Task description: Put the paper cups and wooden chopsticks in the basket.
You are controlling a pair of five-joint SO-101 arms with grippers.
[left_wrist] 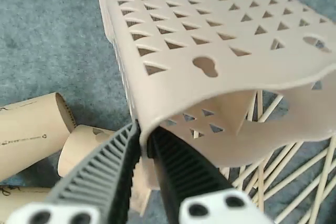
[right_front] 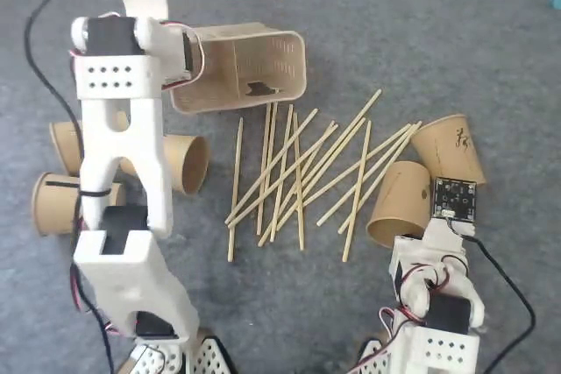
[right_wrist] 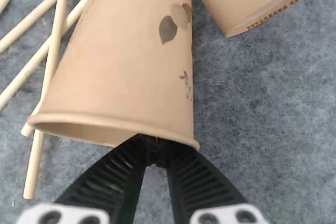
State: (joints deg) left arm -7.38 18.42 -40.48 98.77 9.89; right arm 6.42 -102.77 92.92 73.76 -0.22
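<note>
Left wrist view: our left gripper (left_wrist: 144, 137) pinches the rim of the basket (left_wrist: 220, 40), which lies tipped over at 11 o'clock of the chopsticks (right_front: 298, 172). Our right gripper (right_wrist: 152, 150) is closed on nothing beside a paper cup's rim at their 4 o'clock.

Tipped basket (right_front: 263, 59) beside scattered chopsticks (right_front: 298, 181)

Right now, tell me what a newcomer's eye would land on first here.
A loose fan of chopsticks sprawls across the middle of the table. Behind it the basket lies tipped over, its rim pinched by the left gripper. Near the front, the right gripper is closed on nothing beside the rim of a toppled paper cup.
</note>
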